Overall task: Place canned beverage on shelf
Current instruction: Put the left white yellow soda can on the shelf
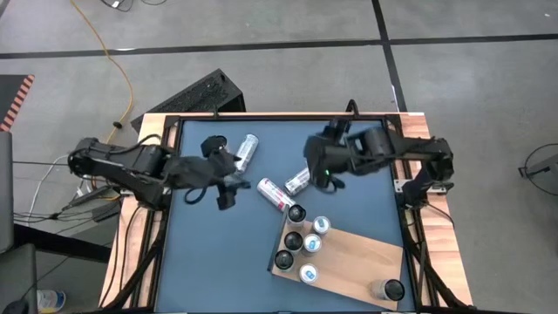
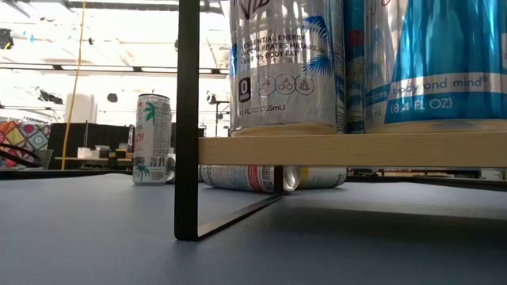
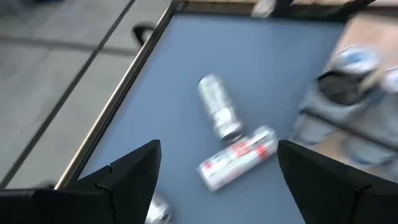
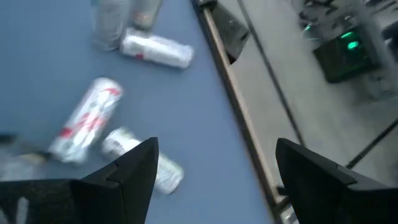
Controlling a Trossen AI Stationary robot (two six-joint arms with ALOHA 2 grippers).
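Seven cans stand upright on the shelf (image 1: 349,257): six clustered at its end nearest the surface's (image 1: 218,262) middle, one (image 1: 389,290) alone at the opposite end. Three cans lie on their sides on the surface: one (image 1: 248,150) near the far edge, one (image 1: 297,181) under the right arm, and one (image 1: 275,194) just off the shelf's cluster end, its long axis slanting toward the shelf. The left gripper (image 1: 228,187) hovers beside that can, fingers wide apart, holding nothing. The right gripper (image 1: 324,174) is likewise spread and empty.
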